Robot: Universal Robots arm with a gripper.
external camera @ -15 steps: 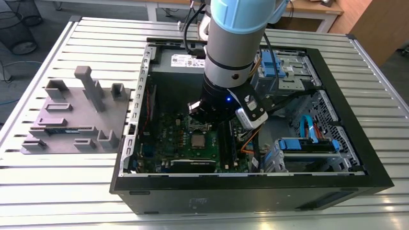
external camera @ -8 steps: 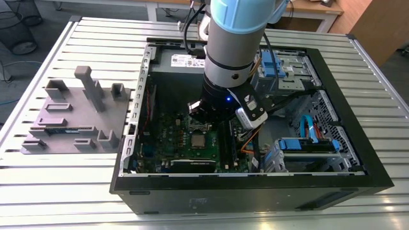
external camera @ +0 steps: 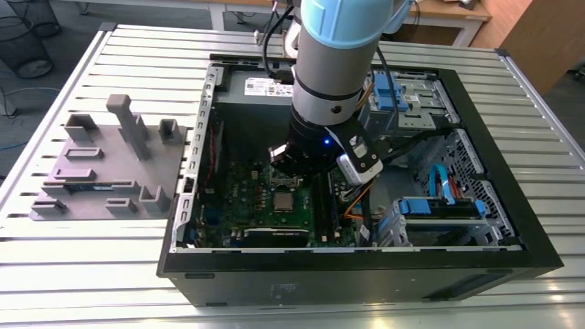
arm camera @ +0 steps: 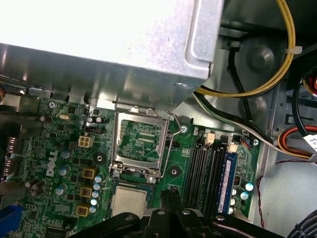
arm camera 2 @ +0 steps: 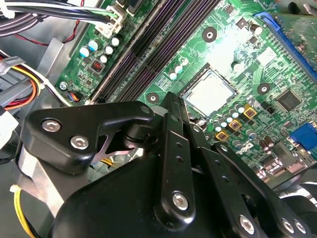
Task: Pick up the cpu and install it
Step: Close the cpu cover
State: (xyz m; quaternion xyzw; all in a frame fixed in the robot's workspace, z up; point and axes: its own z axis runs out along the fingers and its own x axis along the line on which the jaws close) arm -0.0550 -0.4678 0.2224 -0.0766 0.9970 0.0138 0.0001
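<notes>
You've got: cpu [arm camera 2: 210,94] silver-grey, darker rim; motherboard [arm camera 2: 218,20] green, yellow-framed squares; your arm [external camera: 329,89] grey with pale blue cap; table [external camera: 92,260] silver, ribbed.

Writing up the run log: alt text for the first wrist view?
A square silver chip lies flat on the green circuit board, beside a silver metal frame, with the black gripper close by. A grey metal box stands at the board's edge; yellow and black cables run alongside.

Arm [external camera: 333,68] reaches into the open case [external camera: 366,271], gripper [external camera: 294,164] low over the green board [external camera: 235,192]. The cpu [external camera: 284,201] lies flat on the board, just beside the gripper. A grey fixture [external camera: 101,171] sits on the table [external camera: 92,274], at the exterior view's left.
</notes>
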